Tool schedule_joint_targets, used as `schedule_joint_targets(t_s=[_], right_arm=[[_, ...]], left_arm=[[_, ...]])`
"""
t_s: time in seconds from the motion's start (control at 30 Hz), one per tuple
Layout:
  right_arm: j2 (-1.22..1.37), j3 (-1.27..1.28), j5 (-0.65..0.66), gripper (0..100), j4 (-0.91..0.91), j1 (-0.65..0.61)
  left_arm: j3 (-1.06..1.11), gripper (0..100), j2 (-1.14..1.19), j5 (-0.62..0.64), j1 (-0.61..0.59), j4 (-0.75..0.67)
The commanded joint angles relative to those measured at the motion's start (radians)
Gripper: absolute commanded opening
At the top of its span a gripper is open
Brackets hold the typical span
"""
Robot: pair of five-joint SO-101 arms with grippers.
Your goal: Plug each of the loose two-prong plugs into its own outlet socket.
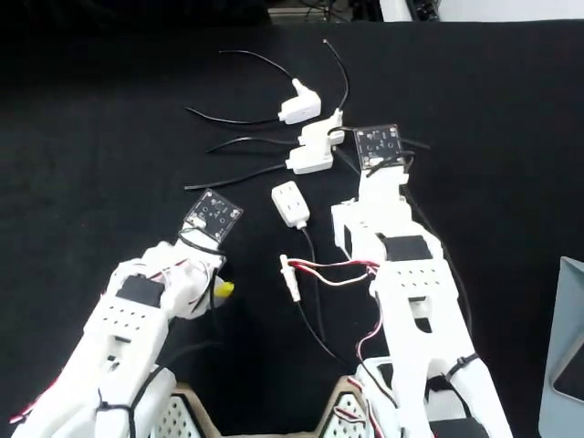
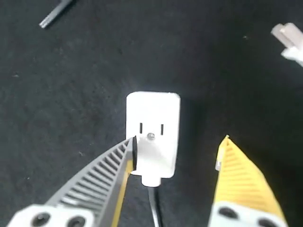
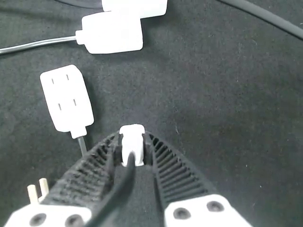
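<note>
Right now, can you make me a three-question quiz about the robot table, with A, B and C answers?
1. Where is the socket block?
A) flat on the table
B) in a drawer
C) on a shelf

2. What colour is one finger of the left gripper?
A) red
B) yellow
C) blue

3. What is the right gripper doing?
A) open, holding nothing
B) shut on a white plug
C) shut on a spoon

Answers: 1 A, the high view shows it lying on the black table. 2 B, the left wrist view shows a yellow finger. 3 B, its fingers pinch the plug's sides.
</note>
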Motion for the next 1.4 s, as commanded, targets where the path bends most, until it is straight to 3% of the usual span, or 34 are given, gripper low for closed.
schedule_joint_targets(t_s=[0.0, 0.27, 0.5, 0.6, 0.73, 1.2, 1.37], right_arm=[[0.001, -0.042, -0.008, 1.1, -0.014, -0.014], [0.001, -0.033, -0.008, 1.1, -0.017, -0.015], [0.001, -0.033, -0.008, 1.1, -0.018, -0.015], [0.001, -0.033, -0.008, 1.1, -0.018, -0.015], [0.001, -0.033, -0.008, 1.1, -0.018, -0.015], [0.001, -0.033, -0.008, 1.1, -0.017, -0.015], [0.001, -0.033, -0.008, 1.1, -0.015, -0.015]], left_arm=[[-0.077, 28, 0.117, 0.011, -0.035, -0.035], [-0.341, 21, 0.489, 0.009, -0.045, 0.043], [-0.443, 14, 0.542, 0.009, -0.136, 0.044], [-0.467, 18, 0.542, 0.009, -0.176, 0.051], [-0.469, 32, 0.542, 0.017, -0.229, 0.049], [-0.588, 31, 0.552, -0.029, -0.395, 0.051], [-0.621, 31, 0.543, -0.031, -0.369, 0.137]])
